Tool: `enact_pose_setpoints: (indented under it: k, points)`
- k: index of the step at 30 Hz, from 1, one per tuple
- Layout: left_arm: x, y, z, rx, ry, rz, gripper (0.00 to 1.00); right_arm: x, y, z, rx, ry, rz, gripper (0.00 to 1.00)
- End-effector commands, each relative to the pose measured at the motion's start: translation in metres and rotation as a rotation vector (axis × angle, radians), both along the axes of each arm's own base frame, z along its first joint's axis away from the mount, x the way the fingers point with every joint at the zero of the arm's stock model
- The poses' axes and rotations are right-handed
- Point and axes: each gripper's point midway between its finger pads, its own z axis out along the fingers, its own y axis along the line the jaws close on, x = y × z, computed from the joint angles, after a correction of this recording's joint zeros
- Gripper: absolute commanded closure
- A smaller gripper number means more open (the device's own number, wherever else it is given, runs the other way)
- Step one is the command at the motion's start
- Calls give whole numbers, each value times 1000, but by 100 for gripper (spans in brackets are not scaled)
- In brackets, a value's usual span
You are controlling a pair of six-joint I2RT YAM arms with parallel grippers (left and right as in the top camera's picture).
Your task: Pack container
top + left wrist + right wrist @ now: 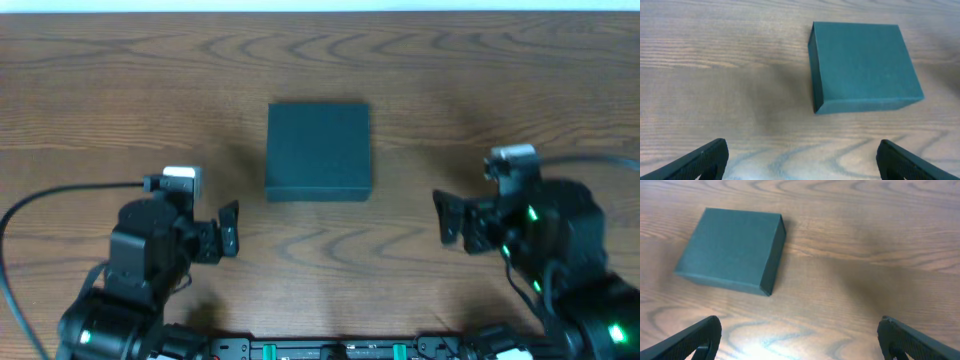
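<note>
The container (319, 150) is a dark teal square box, lid shut, lying flat at the middle of the wooden table. It shows in the left wrist view (862, 65) at upper right and in the right wrist view (732, 250) at upper left. My left gripper (228, 232) is open and empty, near and to the left of the box. My right gripper (447, 222) is open and empty, near and to the right of it. Both sets of fingers (800, 160) (800, 340) hang over bare wood. No snack packets are in view.
The wooden table (320, 270) runs to a far edge at the top of the overhead view. Black cables (60, 195) trail from both arms at the left and right sides.
</note>
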Motion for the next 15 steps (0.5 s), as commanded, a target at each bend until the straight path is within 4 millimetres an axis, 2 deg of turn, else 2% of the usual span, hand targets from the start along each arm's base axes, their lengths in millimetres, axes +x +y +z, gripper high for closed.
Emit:
enact_pose_setpoints:
  k: [1,7,15]
  points:
    - [-9,-1,2,-6,-10,-24,5,-17,5,9,28,-41,61,1]
    - [-25,4,-12,6,72,-12,4,-32,8,22,68,-98,95,1]
    - [-45,10,-31,39,181,-11,5,-40,9,11,72,-39,103,1]
